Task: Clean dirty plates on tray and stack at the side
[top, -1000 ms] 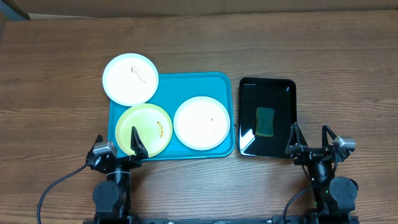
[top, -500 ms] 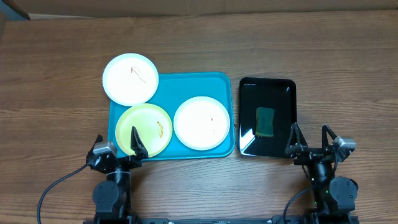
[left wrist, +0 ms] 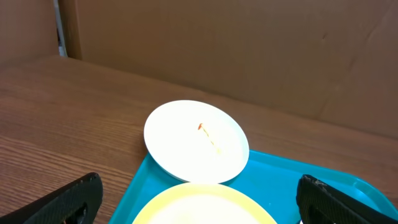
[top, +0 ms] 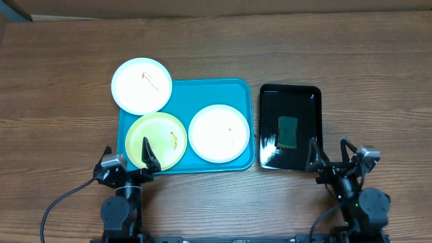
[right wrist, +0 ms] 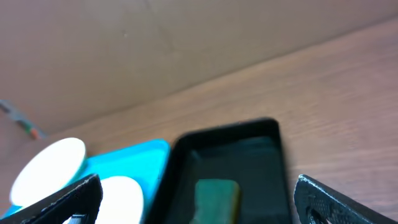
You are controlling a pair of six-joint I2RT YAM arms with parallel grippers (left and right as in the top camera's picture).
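Nothing is cleaned or stacked yet. The smeared yellow-green plate (top: 156, 140) and one white plate (top: 219, 133) lie in the tray (top: 202, 84); the other white plate (top: 142, 85) overlaps its upper-left corner. The sponge (top: 288, 131) lies untouched. Left gripper (top: 127, 148) and right gripper (top: 328, 145) are held spread, empty.

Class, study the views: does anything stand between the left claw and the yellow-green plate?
Nothing visible does. The open left claw sits at the near rim of the tray, the yellow-green plate directly ahead.
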